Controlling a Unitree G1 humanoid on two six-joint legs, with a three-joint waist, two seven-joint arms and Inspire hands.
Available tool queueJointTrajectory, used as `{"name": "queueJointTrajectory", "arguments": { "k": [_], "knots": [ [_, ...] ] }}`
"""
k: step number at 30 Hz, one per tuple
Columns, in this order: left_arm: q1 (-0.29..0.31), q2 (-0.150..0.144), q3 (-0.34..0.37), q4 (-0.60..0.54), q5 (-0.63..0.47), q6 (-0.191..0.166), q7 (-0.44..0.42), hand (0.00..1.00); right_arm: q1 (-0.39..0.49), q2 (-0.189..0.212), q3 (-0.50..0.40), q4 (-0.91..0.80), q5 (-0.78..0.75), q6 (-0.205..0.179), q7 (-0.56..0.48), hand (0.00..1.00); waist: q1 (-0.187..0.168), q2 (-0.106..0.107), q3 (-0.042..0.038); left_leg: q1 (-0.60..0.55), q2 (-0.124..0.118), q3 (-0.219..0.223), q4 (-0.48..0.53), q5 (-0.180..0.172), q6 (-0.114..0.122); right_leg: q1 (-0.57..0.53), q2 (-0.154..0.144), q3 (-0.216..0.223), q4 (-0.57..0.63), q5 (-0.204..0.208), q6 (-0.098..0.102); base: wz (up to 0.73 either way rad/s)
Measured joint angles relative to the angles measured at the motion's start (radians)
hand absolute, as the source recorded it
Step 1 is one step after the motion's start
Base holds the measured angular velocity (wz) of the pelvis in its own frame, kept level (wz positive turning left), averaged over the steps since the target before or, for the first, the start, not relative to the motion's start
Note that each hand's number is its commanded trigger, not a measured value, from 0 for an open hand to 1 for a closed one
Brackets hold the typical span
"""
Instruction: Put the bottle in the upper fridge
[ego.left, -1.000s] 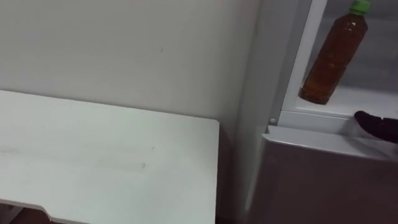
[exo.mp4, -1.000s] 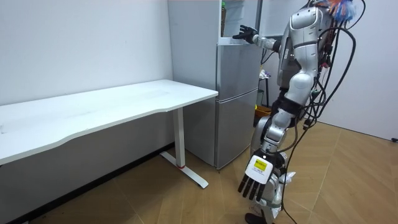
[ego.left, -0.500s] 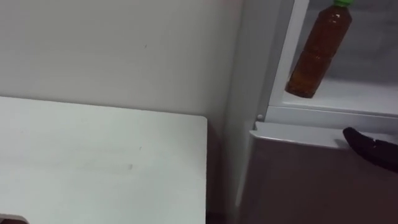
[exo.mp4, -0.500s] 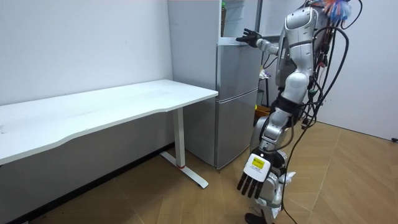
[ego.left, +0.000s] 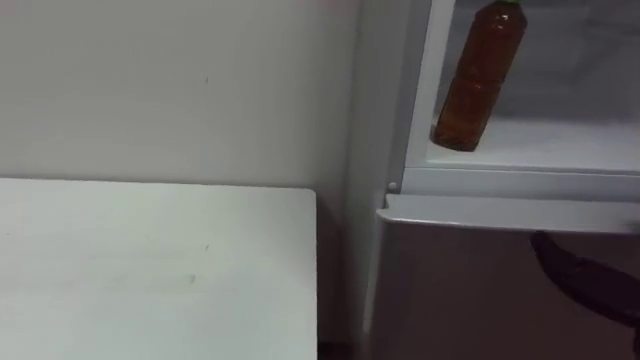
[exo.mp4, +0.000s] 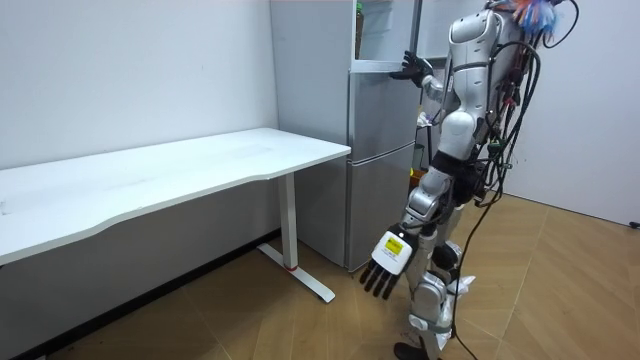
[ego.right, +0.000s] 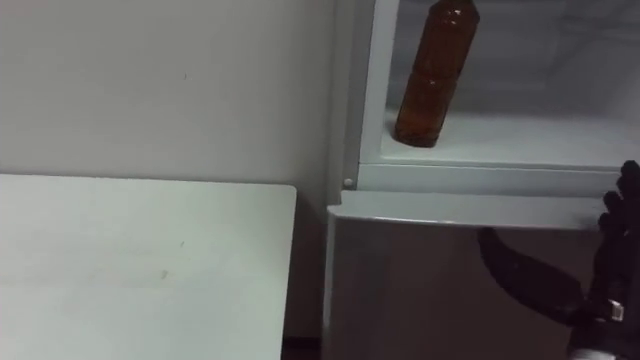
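Since a second ago the right hand (ego.right: 621, 232) has drawn back from the white sill of the upper fridge (ego.left: 505, 183), where its fingertips lay, and now hangs in front of the closed lower door (ego.left: 470, 290), just below the sill. Its dark fingers look stretched out and hold nothing, though only their edge shows at the right border of the right eye view, so this is not certain. A dark blurred shape in front of the lower door is its thumb.

The bottle (ego.left: 476, 82), amber with a green cap, stands on its base on the white floor of the open upper compartment, near the front left corner, free of both hands.

In the room view the robot stands at the fridge, facing it, with the right hand (exo.mp4: 410, 65) raised at the top edge of the lower door. Its left hand (exo.mp4: 383, 272) hangs low by its leg, fingers straight, and has swung a little toward the desk (exo.mp4: 180, 175). That white desk stands left of the fridge against the wall (ego.left: 170, 90).
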Motion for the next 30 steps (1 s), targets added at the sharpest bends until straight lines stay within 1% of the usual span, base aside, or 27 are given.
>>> {"name": "queueJointTrajectory", "arguments": {
  "k": [1, 3, 5, 7, 9, 10, 11, 12, 13, 15, 16, 18, 20, 22, 24, 27, 28, 30],
  "knots": [
    [-0.003, -0.006, -0.003, 0.001, 0.0, -0.013, 0.005, 0.0, 0.021, 0.015, 0.012, 0.004, -0.016, -0.001, -0.021, 0.0, -0.001, 0.003, 0.0016, 0.0, 0.0, 0.0, 0.0, -0.001, 0.0, 0.0, 0.0, 0.001, -0.001, -0.001, 0.0, -0.05],
    [-0.011, -0.01, -0.006, 0.021, -0.002, -0.032, 0.011, 0.0, 0.048, 0.031, 0.028, 0.042, -0.034, -0.012, -0.056, 0.0, -0.002, 0.004, 0.0019, 0.0, -0.001, 0.002, -0.002, -0.002, 0.0, 0.0, 0.001, 0.005, 0.0, -0.002, 0.001, 0.0],
    [-0.015, -0.01, -0.017, 0.028, -0.011, -0.033, 0.012, 0.0, 0.07, 0.031, 0.039, 0.099, -0.034, -0.01, -0.083, 0.0, -0.002, 0.004, 0.0032, -0.001, -0.002, 0.004, -0.001, -0.002, 0.0, -0.001, 0.002, 0.008, 0.0, -0.002, 0.001, -0.04],
    [-0.024, -0.012, -0.027, 0.036, -0.076, -0.041, 0.013, 0.0, 0.073, 0.031, 0.05, 0.201, -0.021, -0.011, -0.123, 0.0, -0.003, 0.007, 0.0053, -0.001, -0.002, 0.007, -0.001, -0.003, 0.001, -0.003, 0.002, 0.011, 0.001, -0.002, 0.001, -0.03],
    [-0.029, -0.012, -0.036, 0.048, -0.129, -0.045, 0.013, 0.0, 0.074, 0.034, 0.055, 0.246, 0.009, -0.011, -0.151, 0.0, -0.004, 0.009, 0.0048, -0.002, -0.002, 0.012, 0.001, -0.002, 0.001, -0.013, 0.002, 0.013, 0.004, -0.002, 0.001, -0.06],
    [-0.027, -0.013, -0.046, 0.053, -0.161, -0.047, 0.012, 0.0, 0.075, 0.034, 0.054, 0.263, 0.025, -0.011, -0.17, 0.0, -0.007, 0.014, 0.0049, -0.002, -0.002, 0.012, 0.0, -0.002, 0.001, -0.014, 0.002, 0.013, 0.004, -0.002, 0.001, -0.05],
    [-0.025, -0.013, -0.052, 0.054, -0.179, -0.048, 0.011, 0.0, 0.082, 0.034, 0.051, 0.268, 0.043, -0.013, -0.193, 0.0, -0.009, 0.017, 0.003, -0.002, -0.002, 0.012, -0.001, -0.002, 0.001, -0.014, 0.002, 0.012, 0.002, -0.002, 0.001, 0.0],
    [-0.025, -0.013, -0.053, 0.054, -0.182, -0.049, 0.011, 0.0, 0.085, 0.034, 0.051, 0.272, 0.056, -0.017, -0.206, 0.0, -0.012, 0.016, 0.0037, -0.002, -0.002, 0.011, -0.002, -0.003, 0.001, -0.014, 0.002, 0.011, 0.001, -0.002, 0.001, 0.0],
    [-0.022, -0.013, -0.053, 0.049, -0.198, -0.053, 0.011, 0.0, 0.085, 0.033, 0.051, 0.303, 0.06, -0.038, -0.227, 0.0, -0.019, 0.022, 0.002, -0.002, -0.003, 0.008, -0.002, -0.003, 0.001, -0.013, 0.003, 0.01, 0.0, -0.002, 0.001, 0.0],
    [-0.013, -0.014, -0.053, 0.048, -0.199, -0.067, 0.011, 0.0, 0.085, 0.033, 0.051, 0.373, 0.072, -0.052, -0.238, 0.0, -0.029, 0.022, 0.002, 0.001, -0.003, 0.009, -0.002, -0.003, 0.0, -0.005, 0.002, 0.008, -0.001, -0.003, 0.0, 0.02],
    [-0.012, -0.018, -0.053, 0.046, -0.198, -0.07, 0.011, 0.0, 0.091, 0.033, 0.051, 0.408, 0.102, -0.051, -0.244, 0.0, -0.032, 0.015, 0.0063, 0.005, -0.003, 0.01, -0.002, -0.003, 0.0, -0.002, 0.001, 0.008, 0.0, -0.004, -0.001, 0.0],
    [-0.02, -0.021, -0.053, 0.045, -0.197, -0.07, 0.011, 0.0, 0.117, 0.034, 0.052, 0.423, 0.156, -0.05, -0.26, 0.0, -0.033, 0.016, 0.0066, 0.006, -0.002, 0.011, -0.002, -0.006, -0.003, -0.001, 0.001, 0.01, 0.0, -0.009, 0.0, 0.0],
    [-0.026, -0.021, -0.055, 0.044, -0.207, -0.07, 0.011, 0.0, 0.141, 0.034, 0.052, 0.432, 0.22, -0.05, -0.27, 0.0, -0.039, 0.015, 0.0061, 0.006, -0.002, 0.008, -0.002, -0.007, -0.004, -0.001, 0.0, 0.01, 0.001, -0.013, 0.001, 0.03],
    [-0.025, -0.021, -0.066, 0.035, -0.237, -0.071, 0.011, 0.0, 0.141, 0.034, 0.047, 0.491, 0.296, -0.05, -0.293, 0.0, -0.056, 0.013, 0.0049, 0.006, -0.002, 0.001, -0.002, -0.007, -0.004, -0.001, 0.0, 0.009, 0.001, -0.018, 0.001, 0.04],
    [-0.027, -0.021, -0.066, 0.034, -0.236, -0.072, 0.011, 0.0, 0.141, 0.034, 0.032, 0.532, 0.339, -0.05, -0.317, 0.0, -0.058, 0.013, 0.0045, 0.005, -0.002, 0.002, -0.002, -0.008, -0.005, -0.004, 0.0, 0.01, 0.0, -0.018, 0.001, -0.02],
    [-0.031, -0.021, -0.067, 0.037, -0.237, -0.073, 0.011, 0.0, 0.141, 0.03, 0.015, 0.619, 0.374, -0.052, -0.364, 0.0, -0.062, 0.017, -0.002, 0.0, -0.002, 0.007, -0.001, -0.008, -0.005, -0.012, 0.001, 0.01, 0.004, -0.017, 0.0, 0.0],
    [-0.031, -0.021, -0.072, 0.039, -0.237, -0.073, 0.011, 0.0, 0.141, 0.031, 0.015, 0.654, 0.386, -0.052, -0.379, 0.0, -0.061, 0.019, -0.003, 0.0, -0.002, 0.008, -0.001, -0.008, -0.005, -0.012, 0.001, 0.01, 0.006, -0.017, 0.0, 0.0],
    [-0.032, -0.023, -0.075, 0.04, -0.237, -0.074, 0.01, 0.0, 0.142, 0.031, 0.015, 0.677, 0.411, -0.052, -0.399, 0.0, -0.065, 0.024, -0.003, -0.001, -0.003, 0.008, -0.001, -0.008, -0.005, -0.015, 0.001, 0.01, 0.008, -0.017, 0.0, -0.02]
  ]
}}
